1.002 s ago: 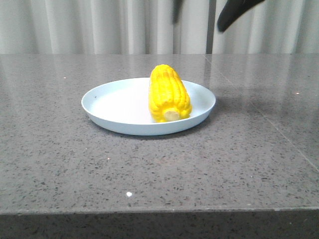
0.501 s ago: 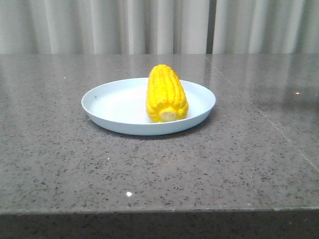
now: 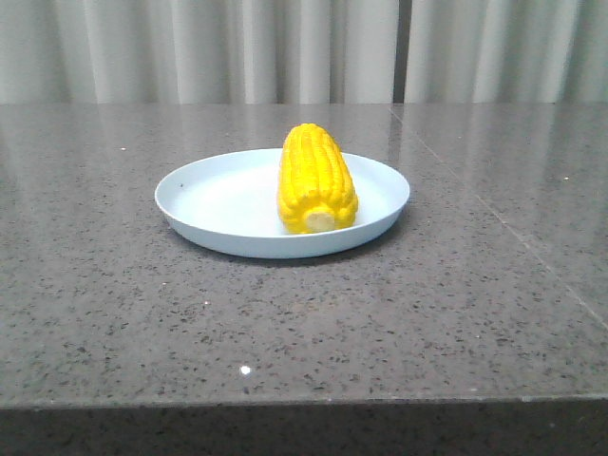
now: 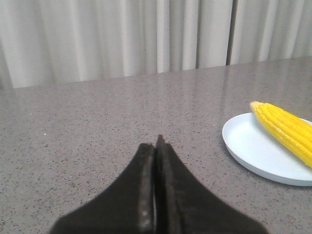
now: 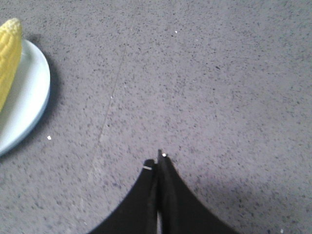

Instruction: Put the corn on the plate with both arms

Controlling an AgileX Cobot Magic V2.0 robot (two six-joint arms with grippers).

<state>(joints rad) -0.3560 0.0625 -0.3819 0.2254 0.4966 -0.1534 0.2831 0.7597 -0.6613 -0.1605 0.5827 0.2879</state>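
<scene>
The yellow corn [image 3: 316, 180] lies on the pale blue plate [image 3: 218, 204] in the middle of the table, its pale stub end toward the camera. Neither gripper shows in the front view. In the left wrist view my left gripper [image 4: 156, 146] is shut and empty above bare table, with the plate [image 4: 253, 151] and corn [image 4: 285, 129] off to one side. In the right wrist view my right gripper [image 5: 158, 163] is shut and empty over the table, well apart from the plate [image 5: 29, 97] and the corn [image 5: 9, 53].
The grey speckled stone table [image 3: 427, 313] runs to a front edge near the camera. Pale curtains [image 3: 285, 47] hang behind the table.
A dark arm part at the top right of the front view one second ago has gone out of view. The corn has rolled slightly left on the plate and settled.
</scene>
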